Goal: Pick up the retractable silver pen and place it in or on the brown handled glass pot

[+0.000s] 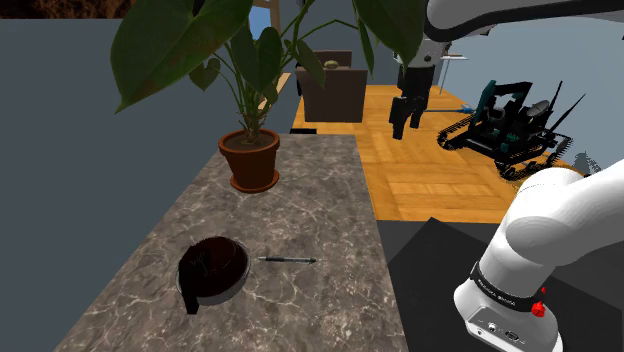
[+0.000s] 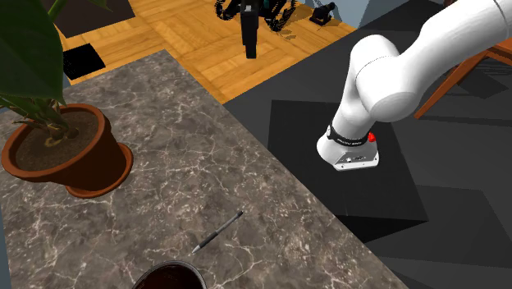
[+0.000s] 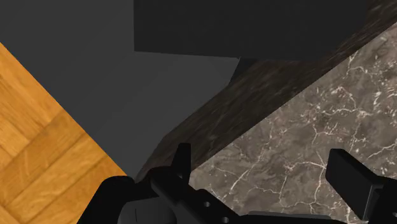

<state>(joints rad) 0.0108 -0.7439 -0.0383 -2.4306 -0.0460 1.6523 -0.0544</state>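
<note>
The tool (image 1: 404, 127) hung spread, presumably ready to grasp, far from the pen (image 1: 287, 260) at the pot's (image 1: 213, 270) three o'clock, shoulder view.

White arm (image 1: 556, 215), black gripper (image 1: 405, 125).
The arm's links are smooth, rounded white shells with a soft sheen. A dark band (image 2: 348, 135) rings the lowest joint and carries faint pale lettering, and a small red spot (image 2: 371, 136) sits just beside it. Below the band, the white base collar (image 2: 349, 156) shows a few tiny dark marks on its face. The gripper is black all over, with two blocky, square-edged fingers (image 3: 347, 178). Small round holes (image 3: 206, 205) dot its body behind them.
</note>
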